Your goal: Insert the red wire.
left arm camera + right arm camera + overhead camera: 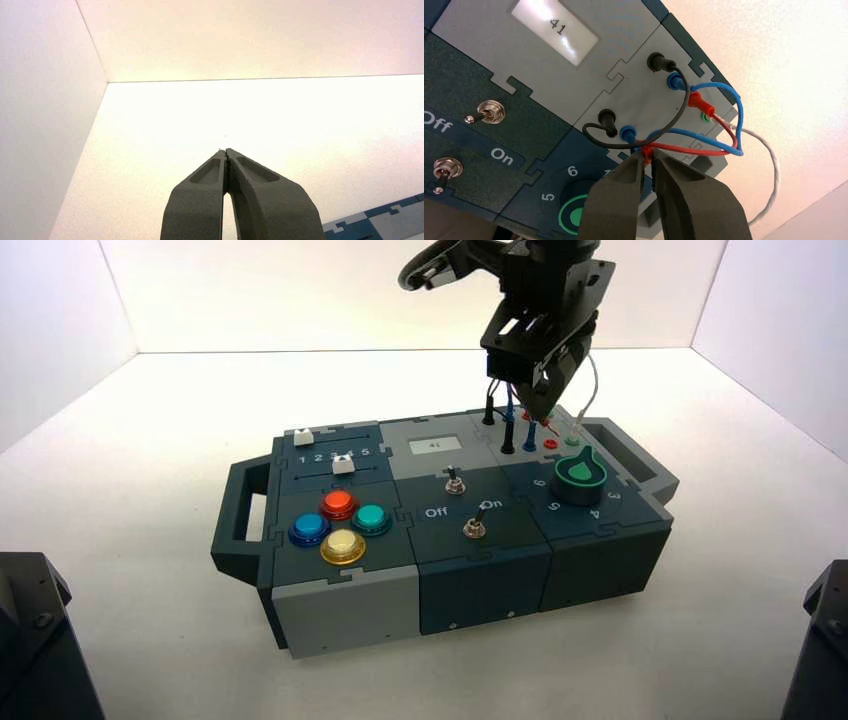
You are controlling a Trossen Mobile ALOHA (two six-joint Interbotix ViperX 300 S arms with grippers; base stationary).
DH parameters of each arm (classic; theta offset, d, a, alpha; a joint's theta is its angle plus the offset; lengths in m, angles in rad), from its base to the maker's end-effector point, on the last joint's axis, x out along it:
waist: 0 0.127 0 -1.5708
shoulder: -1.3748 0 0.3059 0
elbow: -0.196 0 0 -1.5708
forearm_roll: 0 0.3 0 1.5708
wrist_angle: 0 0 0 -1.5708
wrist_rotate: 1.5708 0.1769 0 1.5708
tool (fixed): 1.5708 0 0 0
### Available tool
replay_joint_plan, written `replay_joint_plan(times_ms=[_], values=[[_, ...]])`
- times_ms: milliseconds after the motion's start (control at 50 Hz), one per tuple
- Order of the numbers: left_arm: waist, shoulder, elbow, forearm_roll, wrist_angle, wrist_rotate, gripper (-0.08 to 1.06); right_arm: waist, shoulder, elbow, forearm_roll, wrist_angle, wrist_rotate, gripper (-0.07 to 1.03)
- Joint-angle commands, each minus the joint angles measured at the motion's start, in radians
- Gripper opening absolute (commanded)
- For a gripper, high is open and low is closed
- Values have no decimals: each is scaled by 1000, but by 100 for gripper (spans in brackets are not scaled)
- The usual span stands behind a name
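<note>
Hanging over the far right part of the box [440,460], the right gripper [650,156] works among the wires, while the left gripper [226,152] is parked above the tabletop [150,640], its fingers pressed together. Pale tabletop spreads on every side of the box, running back to the rear wall [400,295], and each end of the box carries a dark or grey handle, the one on the right lying near the gripper. The right gripper's pincer is nearly closed, pinching one plug of the red wire [696,149]; the wire's other plug stands in the far row of the wire panel, between a blue plug and the green socket. Only the right wrist view lays the loops out plainly: the black wire [679,112] curves over the blue wire [740,117], and the red wire bends beside the blue one, while the white wire [775,165] bows out past the box edge over the tabletop. The high view alone shows a red socket [551,444] in the near row, beside a green one, and also the sliders [343,464] and the four round buttons [340,504] at the left. The plugs are slim, straight cylinders, the buttons shiny domes in coloured rings, the switches [492,111] bright metal, and the box panels flat and matte, joined by jigsaw-like seams.
</note>
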State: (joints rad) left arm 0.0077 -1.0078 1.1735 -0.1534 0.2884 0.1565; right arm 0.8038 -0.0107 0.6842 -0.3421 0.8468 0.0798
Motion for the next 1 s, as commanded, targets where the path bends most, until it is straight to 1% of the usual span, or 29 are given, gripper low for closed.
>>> replay_joint_plan(times_ms=[20,460,580,700,860,1000], values=[[8,6,-34,3,-11,5,-3,-2,-34,-3,-3,-23,14,-2],[8,15,-35,3,-17,3,-3,-2,-69,29,-3,-83,41,-2],[8,15,-35,3,-17,5,-3,-2,-83,48,-2,-107,61,-2],[8,15,-35,3,-17,5,-3,-2,-97,64,-3,-127,75,-2],[8,17,-35,3,-18,5,-3,-2,-110,77,-3,-143,80,-2],[8,18,-35,3,-18,5,-3,-2,-120,89,-6,-158,94,-2]])
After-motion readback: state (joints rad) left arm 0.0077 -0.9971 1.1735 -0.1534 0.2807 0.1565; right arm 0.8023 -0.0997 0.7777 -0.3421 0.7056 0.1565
